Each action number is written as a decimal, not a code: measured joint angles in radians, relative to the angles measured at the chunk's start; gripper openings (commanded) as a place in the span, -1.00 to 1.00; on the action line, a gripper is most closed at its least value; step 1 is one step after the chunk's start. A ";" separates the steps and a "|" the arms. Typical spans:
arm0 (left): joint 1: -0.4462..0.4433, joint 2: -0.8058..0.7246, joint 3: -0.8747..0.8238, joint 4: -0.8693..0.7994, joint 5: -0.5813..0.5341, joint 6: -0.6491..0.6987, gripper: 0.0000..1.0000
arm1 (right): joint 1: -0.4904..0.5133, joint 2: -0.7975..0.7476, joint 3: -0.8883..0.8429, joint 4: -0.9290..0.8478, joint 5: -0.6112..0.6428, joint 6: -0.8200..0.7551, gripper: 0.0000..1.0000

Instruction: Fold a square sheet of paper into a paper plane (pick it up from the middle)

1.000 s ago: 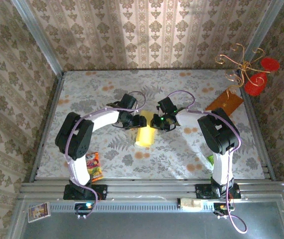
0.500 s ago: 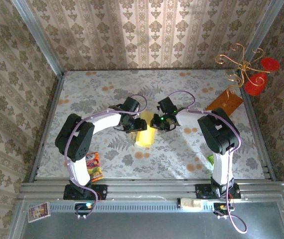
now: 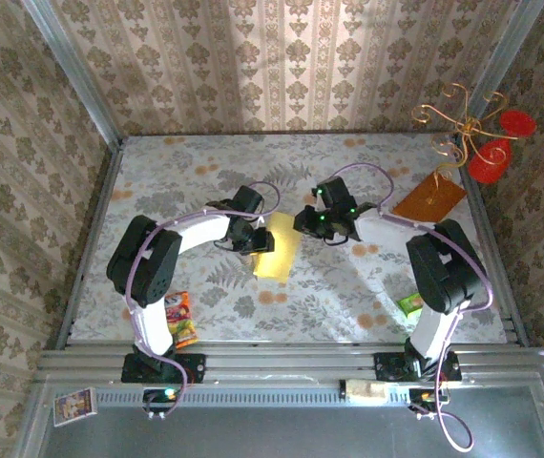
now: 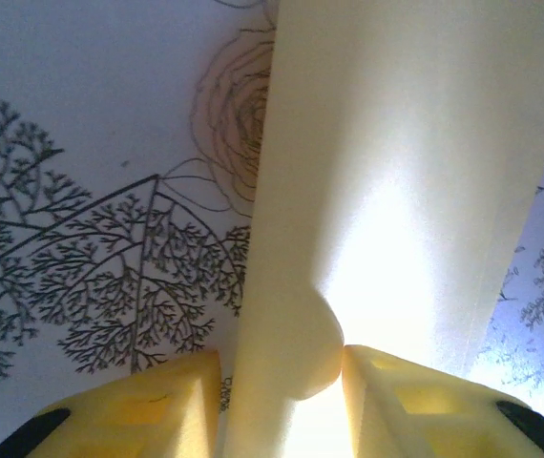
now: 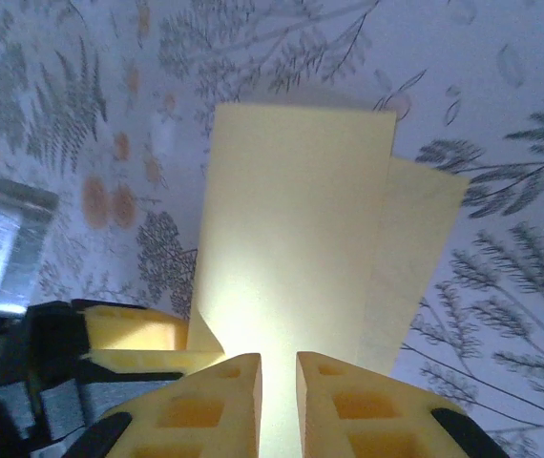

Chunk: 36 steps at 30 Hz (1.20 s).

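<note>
Fingers part open, the left gripper straddles the edge of the thin pale-yellow folded sheet of paper (image 3: 280, 258), and the right gripper (image 3: 303, 224) has lifted clear of it, at the middle of the flowery table (image 3: 181, 181).

This is a robot test cell dressed up as a home. Patterned wallpaper panels (image 3: 282, 67) stand on three sides of the table (image 3: 157, 181), which wears a floral cloth. Bare aluminium rails (image 3: 291, 367) along the table's near edge carry two bolted arms (image 3: 146, 272), and a gilt wire ornament (image 3: 463, 119) hangs over its far right corner.
</note>
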 measured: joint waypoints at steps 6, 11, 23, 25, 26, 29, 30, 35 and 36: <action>0.005 0.008 0.000 -0.008 0.031 0.124 -0.23 | -0.045 -0.045 -0.068 0.009 0.038 0.005 -0.62; 0.006 0.024 0.023 -0.034 0.034 0.171 -0.25 | -0.075 -0.063 -0.106 0.008 0.058 0.020 -0.62; 0.006 0.037 0.040 -0.056 0.031 0.200 -0.23 | -0.095 -0.087 -0.122 0.010 0.069 0.026 -0.62; 0.005 0.037 0.040 -0.056 0.029 0.196 -0.23 | -0.095 -0.087 -0.122 0.010 0.069 0.027 -0.62; 0.005 0.039 0.041 -0.056 0.029 0.193 -0.22 | -0.095 -0.087 -0.122 0.010 0.069 0.030 -0.62; 0.005 0.044 0.048 -0.063 0.029 0.191 -0.21 | -0.095 -0.087 -0.122 0.011 0.068 0.034 -0.62; 0.005 0.046 0.052 -0.066 0.029 0.190 -0.20 | -0.095 -0.087 -0.122 0.012 0.068 0.034 -0.62; 0.000 0.057 0.069 -0.087 0.021 0.191 -0.20 | -0.095 -0.087 -0.122 0.016 0.068 0.045 -0.62; -0.002 0.058 0.072 -0.090 0.018 0.191 -0.20 | -0.095 -0.087 -0.122 0.019 0.068 0.045 -0.62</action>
